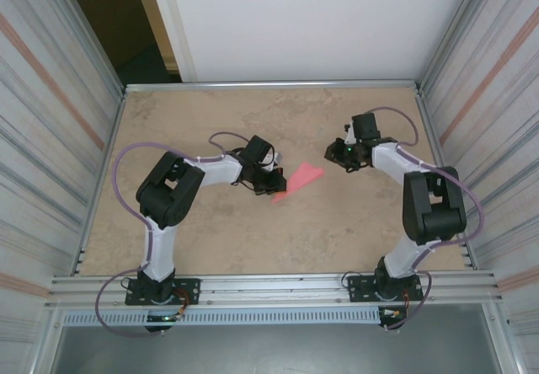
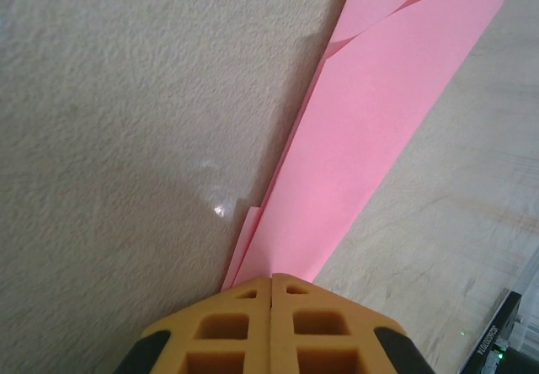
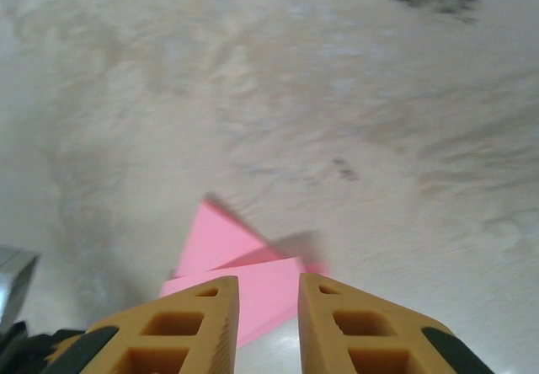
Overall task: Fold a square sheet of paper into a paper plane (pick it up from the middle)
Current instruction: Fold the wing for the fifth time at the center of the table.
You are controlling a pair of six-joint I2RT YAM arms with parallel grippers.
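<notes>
- Paper of a pink-red colour, folded to a narrow dart: the paper plane (image 1: 296, 178) is near the middle of the table (image 1: 219, 239), between the two arms. It is low over the surface, and I cannot tell whether it touches down.
- The left claw (image 1: 269, 184) is clenched on the dart's narrow end. Seen from its wrist, the yellow fingers (image 2: 227, 332) meet flush and the paper runs out from the seam between them.
- The long axis runs from that grip away toward the far right, widening as it goes, so the broad, layered tail points at the right claw (image 1: 333, 153).
- The right claw stands just off that tail and apart from it, its jaws parted with a clear gap and nothing between them. Seen from its wrist, the tail lies just beyond the fingertips (image 3: 202, 307).
- As I judge it, the left arm alone has the plane. If the right arm is to take or press the tail, it must come in along the axis, toward the left arm.
</notes>
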